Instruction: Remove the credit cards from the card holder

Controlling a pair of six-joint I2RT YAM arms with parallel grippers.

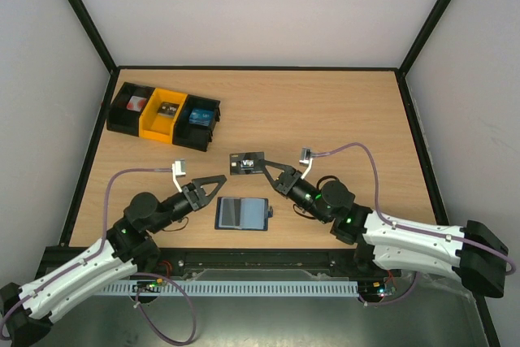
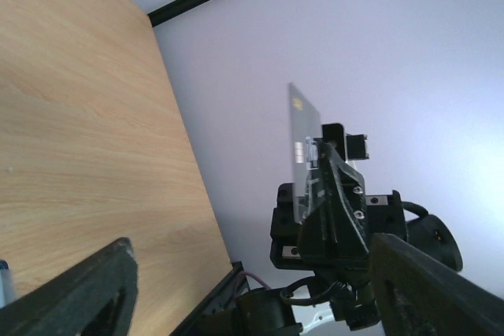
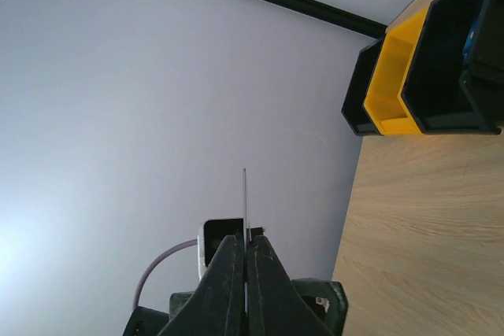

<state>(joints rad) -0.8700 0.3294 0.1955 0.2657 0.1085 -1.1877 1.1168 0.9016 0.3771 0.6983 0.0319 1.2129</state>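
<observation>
One card out: a black credit card [image 1: 247, 163] is clear of the card holder [image 1: 242, 214] and appears lifted off the table [image 1: 341, 111], just past the holder's far edge.
Card holder: lies open and flat between the two arms, pale inner panel up. Whether more cards sit in it I cannot tell.
Card handling: likely light, thin, stiff and slick. It is best pinched across its flat faces near a short end, since a grip on the bare rim would probably slip.
Right gripper [image 1: 270, 171]: clamped on the card's right end. In its own wrist view the card shows edge-on between the fingers [image 3: 228, 273].
Left gripper [image 1: 216, 190]: spread wide and holding nothing, just left of the holder, with its fingers [image 2: 87, 293] far apart.
Holder handling: probably soft and light, so apt to slide. Pressing down one panel should steady it.
Bins [image 1: 162, 111]: a black-and-yellow row at the far left, well apart.
</observation>
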